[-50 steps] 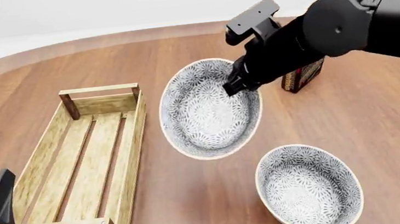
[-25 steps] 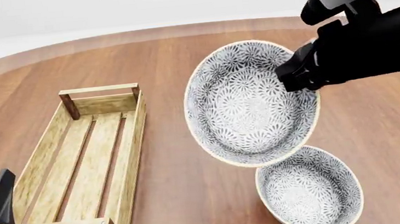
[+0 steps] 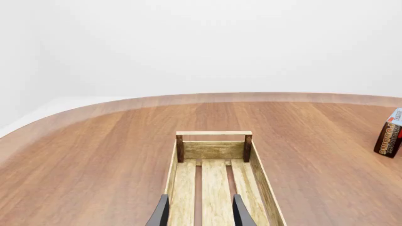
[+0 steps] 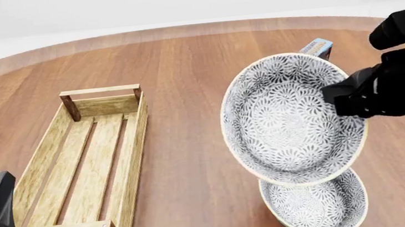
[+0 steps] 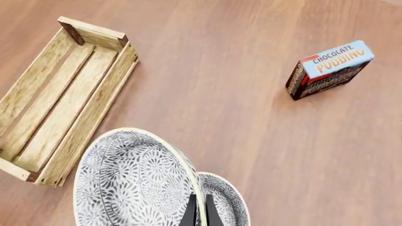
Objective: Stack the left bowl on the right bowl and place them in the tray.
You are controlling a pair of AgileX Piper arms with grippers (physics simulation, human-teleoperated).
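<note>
Front view | two bowls: left bowl (image 4: pixel 289 119) pinched by right fingers (image 5: pixel 199 213), right bowl (image 4: pixel 312 206) | one tray (image 4: pixel 130 170) | left fingers (image 3: pixel 199 214) apart, empty

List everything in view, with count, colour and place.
Bowls: 2, grey-and-white floral, cream rims; the left bowl tilted, held above the right bowl, which sits on the table at front right.
Tray: 1, light wood, on the table's left, nothing in it.
Box: 1, red and blue, far right of the table.
Table: 1, brown wood.
Right hand: 1, black, clamped on the left bowl's rim.
Left hand: 1, black, open, over the tray's near end.
</note>
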